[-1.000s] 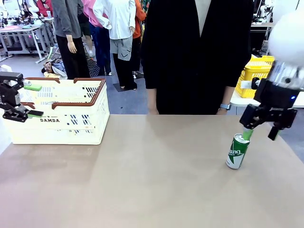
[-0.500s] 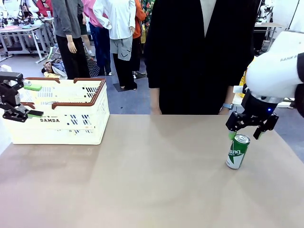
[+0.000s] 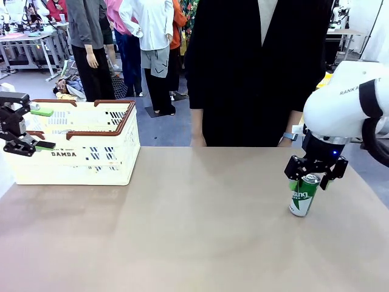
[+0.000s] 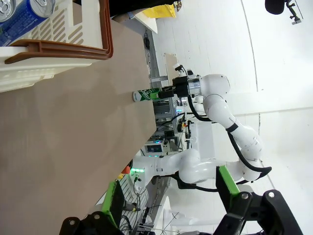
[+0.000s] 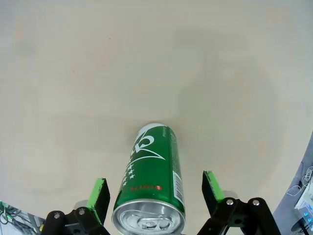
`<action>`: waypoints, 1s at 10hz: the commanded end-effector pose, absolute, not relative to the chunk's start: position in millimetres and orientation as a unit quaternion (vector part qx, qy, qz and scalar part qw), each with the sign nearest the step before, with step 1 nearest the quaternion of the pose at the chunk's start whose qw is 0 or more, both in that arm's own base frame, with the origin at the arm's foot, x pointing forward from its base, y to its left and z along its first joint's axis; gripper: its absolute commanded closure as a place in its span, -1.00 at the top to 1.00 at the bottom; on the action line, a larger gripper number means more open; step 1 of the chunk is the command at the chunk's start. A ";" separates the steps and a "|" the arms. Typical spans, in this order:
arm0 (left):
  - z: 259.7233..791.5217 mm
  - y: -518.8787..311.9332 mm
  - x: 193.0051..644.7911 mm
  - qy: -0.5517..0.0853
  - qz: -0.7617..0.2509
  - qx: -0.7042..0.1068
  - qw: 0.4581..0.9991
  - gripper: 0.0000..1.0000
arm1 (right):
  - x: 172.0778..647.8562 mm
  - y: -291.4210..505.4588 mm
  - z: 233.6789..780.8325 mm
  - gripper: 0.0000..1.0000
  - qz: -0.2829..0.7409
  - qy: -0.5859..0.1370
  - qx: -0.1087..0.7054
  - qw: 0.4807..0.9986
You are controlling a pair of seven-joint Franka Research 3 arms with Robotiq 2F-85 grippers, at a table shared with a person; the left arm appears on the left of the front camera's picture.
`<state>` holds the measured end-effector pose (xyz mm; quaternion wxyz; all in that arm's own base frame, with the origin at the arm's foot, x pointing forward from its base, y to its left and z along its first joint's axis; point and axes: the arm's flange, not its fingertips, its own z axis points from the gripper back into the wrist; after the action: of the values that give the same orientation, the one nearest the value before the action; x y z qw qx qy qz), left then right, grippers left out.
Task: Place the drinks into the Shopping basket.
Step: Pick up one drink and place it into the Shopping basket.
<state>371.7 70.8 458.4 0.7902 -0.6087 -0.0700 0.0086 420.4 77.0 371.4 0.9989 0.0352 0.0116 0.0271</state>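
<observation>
A green can (image 3: 304, 194) with white script stands upright on the tan table at the right. My right gripper (image 3: 310, 175) is open and straddles the can's top. Seen from the right wrist, the green can (image 5: 154, 181) sits between the two green pads (image 5: 100, 196), with a gap on each side. The cream Shopping basket (image 3: 79, 159) with its brown rim stands at the far left. My left gripper (image 3: 30, 129) hangs open at the basket's left end. From the left wrist, blue cans (image 4: 22, 22) lie inside the basket (image 4: 73, 49); the green can (image 4: 145, 94) shows far off.
A person in black (image 3: 255, 73) stands at the table's far edge, a hand with a watch (image 3: 289, 137) close behind the can. A yellow basket (image 4: 159, 11) sits beyond the table. Bare tabletop (image 3: 194, 219) stretches between basket and can.
My right gripper has come down and leftward, from above and right of the green can to astride its top. The left gripper and the can have not moved.
</observation>
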 end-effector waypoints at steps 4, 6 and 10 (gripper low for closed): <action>461.9 71.4 370.1 -0.068 0.009 -0.612 0.788 1.00 | 424.3 85.2 376.9 -1.00 0.033 0.032 0.020 0.999; 461.9 71.4 370.1 -0.068 0.009 -0.612 0.788 1.00 | 424.5 86.6 378.0 -1.00 0.035 0.042 0.019 0.998; 461.9 71.4 370.1 -0.068 0.009 -0.612 0.788 1.00 | 417.0 92.0 401.3 -1.00 0.046 0.040 0.023 0.998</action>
<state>371.7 70.8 458.3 0.7902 -0.6088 -0.0699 0.0087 417.4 87.1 380.0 0.9975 0.0339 0.0462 0.0412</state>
